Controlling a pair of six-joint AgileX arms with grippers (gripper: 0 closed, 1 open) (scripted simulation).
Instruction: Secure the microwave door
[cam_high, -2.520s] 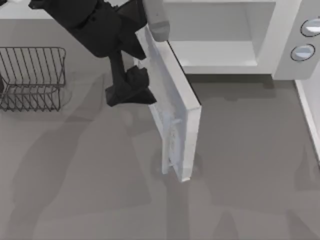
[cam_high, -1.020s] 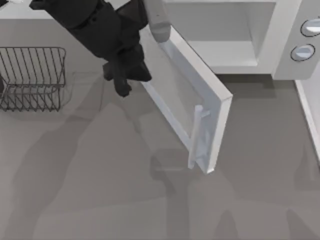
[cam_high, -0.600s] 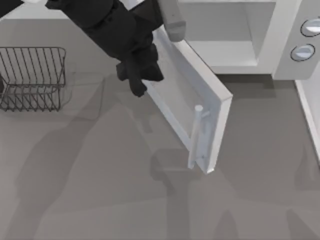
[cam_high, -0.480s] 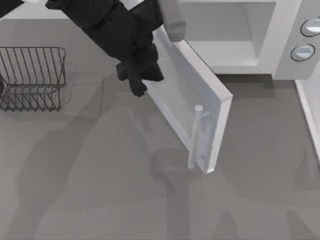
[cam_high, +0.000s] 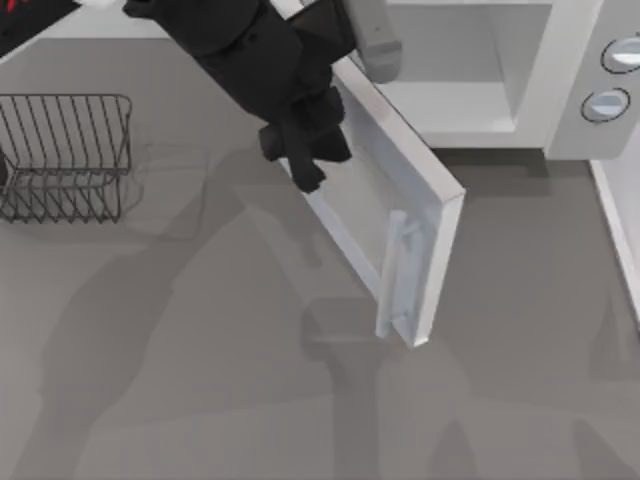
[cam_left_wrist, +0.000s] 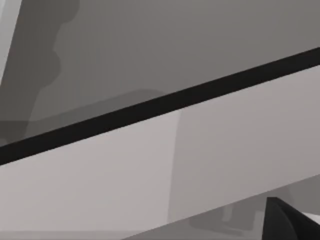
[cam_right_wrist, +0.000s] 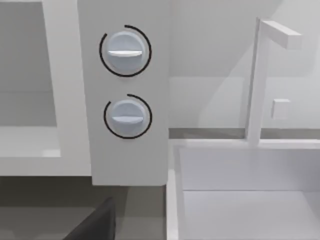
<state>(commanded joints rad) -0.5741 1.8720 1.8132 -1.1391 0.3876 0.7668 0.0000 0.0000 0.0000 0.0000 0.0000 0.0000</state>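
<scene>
The microwave door (cam_high: 400, 190) stands half open, swung out at a slant from its hinge at the white microwave body (cam_high: 570, 60). Its pale bar handle (cam_high: 393, 275) is near the free end, on the outer face. My left gripper (cam_high: 308, 165) hangs low at the outer face of the door, close to the hinge end and well away from the handle. In the left wrist view the door panel (cam_left_wrist: 150, 175) and its dark inner edge (cam_left_wrist: 165, 102) lie very close. A dark part of my right gripper (cam_right_wrist: 95, 225) faces the two round knobs (cam_right_wrist: 125, 50).
A dark wire rack (cam_high: 65, 155) stands at the table's left. The open microwave cavity (cam_high: 450, 60) lies behind the door. A white basin with a tap (cam_right_wrist: 260, 85) sits to the right of the microwave. Grey tabletop (cam_high: 200, 380) stretches in front.
The door swung from nearly square to the microwave toward shut, then stayed put. Over the last second my left arm slid right along the door's outer face.
</scene>
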